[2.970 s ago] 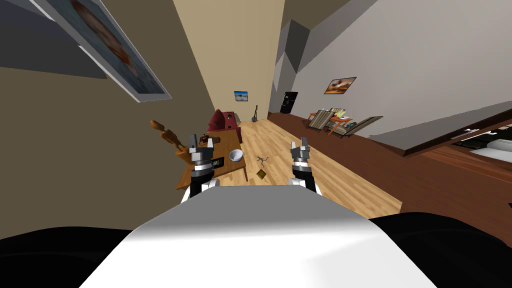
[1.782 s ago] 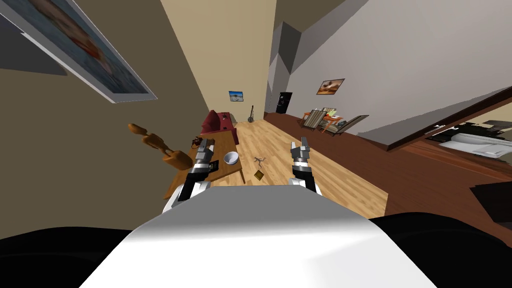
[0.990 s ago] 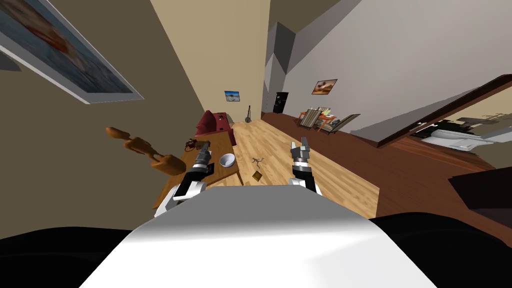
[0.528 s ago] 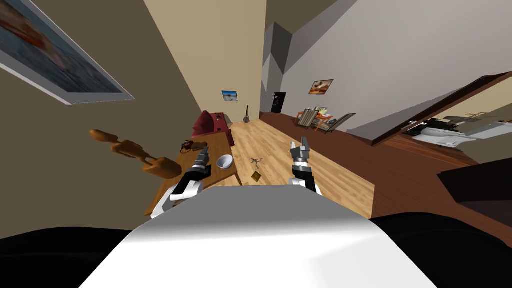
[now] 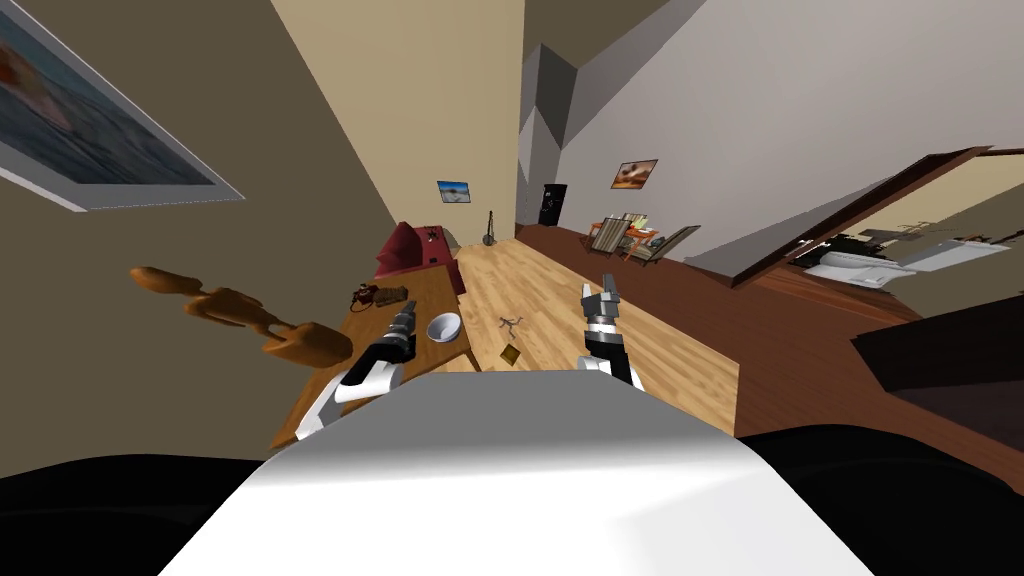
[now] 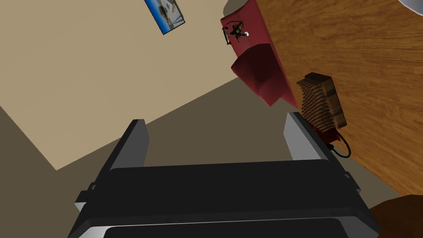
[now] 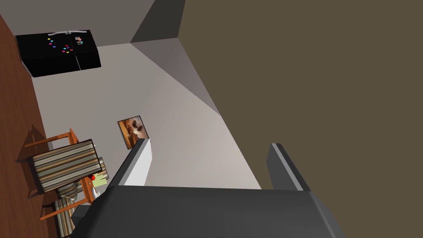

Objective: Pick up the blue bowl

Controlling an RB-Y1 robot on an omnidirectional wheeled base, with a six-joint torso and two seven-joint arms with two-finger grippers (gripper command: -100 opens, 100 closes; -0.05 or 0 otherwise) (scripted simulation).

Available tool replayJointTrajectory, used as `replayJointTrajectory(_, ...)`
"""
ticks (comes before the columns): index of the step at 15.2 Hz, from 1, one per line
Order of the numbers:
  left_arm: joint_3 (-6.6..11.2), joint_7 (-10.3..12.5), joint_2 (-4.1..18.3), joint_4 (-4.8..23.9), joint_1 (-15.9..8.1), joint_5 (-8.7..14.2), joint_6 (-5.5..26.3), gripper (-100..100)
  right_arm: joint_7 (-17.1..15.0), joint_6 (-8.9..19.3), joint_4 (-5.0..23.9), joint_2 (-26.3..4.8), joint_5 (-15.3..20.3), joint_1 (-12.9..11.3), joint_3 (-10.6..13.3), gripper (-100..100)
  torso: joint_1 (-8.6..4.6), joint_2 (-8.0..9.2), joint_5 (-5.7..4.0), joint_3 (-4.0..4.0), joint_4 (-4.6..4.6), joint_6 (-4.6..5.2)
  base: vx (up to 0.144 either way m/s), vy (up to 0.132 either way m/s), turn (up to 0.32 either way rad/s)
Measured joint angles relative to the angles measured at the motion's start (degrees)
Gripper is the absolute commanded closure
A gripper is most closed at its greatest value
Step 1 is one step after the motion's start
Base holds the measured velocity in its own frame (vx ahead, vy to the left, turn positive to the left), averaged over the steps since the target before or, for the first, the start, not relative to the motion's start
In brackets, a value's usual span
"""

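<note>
A pale, white-looking bowl [image 5: 444,327] with a bluish rim sits near the right edge of a wooden table [image 5: 425,295]. A sliver of the bowl's rim [image 6: 412,1] shows past the table in the left wrist view. My left gripper [image 5: 404,321] hangs over the table just left of the bowl, open with nothing between its fingers [image 6: 299,137]. My right gripper [image 5: 600,296] is raised over the floor to the right, open and empty.
A wooden mannequin figure [image 5: 235,312] stands at the table's left side. A ridged wooden block [image 6: 322,101] and a small dark item [image 5: 366,295] sit farther back. A red armchair [image 5: 410,245] stands behind the table. Small objects [image 5: 512,352] lie on the wood floor.
I have turned and moved closer, so the table and bowl slid left and nearer. My left arm has reached forward and lower over the table beside the bowl. The right arm held still.
</note>
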Motion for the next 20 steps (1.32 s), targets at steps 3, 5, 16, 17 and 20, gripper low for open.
replayJointTrajectory(3, 0.76, -1.3, 0.2, 0.5, -0.1, 0.9, 3.8, -100, 0.0, 0.0, 0.0, 0.0, 0.0, 0.0, 0.0, 0, 0.02, 0.00, 0.00, 0.00, 0.00, -0.01, 0.035, -0.015, -0.051)
replayJointTrajectory(5, 1.24, -2.1, 0.6, 1.0, -0.2, 1.6, 6.4, -100, 0.0, 0.0, 0.0, 0.0, 0.0, 0.0, 0.0, 0, 0.05, 0.02, 0.00, 0.01, 0.00, -0.02, 0.032, -0.014, -0.057)
replayJointTrajectory(16, 4.01, -7.4, 1.3, 4.7, -0.5, 5.2, 20.0, -100, 0.0, 0.0, 0.0, 0.0, 0.0, 0.0, 0.0, 0, 0.03, 0.02, 0.00, 0.01, 0.00, -0.02, 0.039, -0.015, -0.059)
replayJointTrajectory(17, 4.40, -7.9, 1.6, 5.1, -0.5, 5.9, 21.2, -100, 0.0, 0.0, 0.0, 0.0, 0.0, 0.0, 0.0, 0, 0.04, 0.01, 0.00, 0.01, 0.00, -0.01, 0.042, -0.009, -0.069)
replayJointTrajectory(20, 5.11, -9.1, 1.9, 6.1, -0.6, 6.9, 24.6, -100, 0.0, 0.0, 0.0, 0.0, 0.0, 0.0, 0.0, 0, 0.04, 0.01, 0.01, 0.01, 0.00, -0.01, 0.035, -0.010, -0.050)
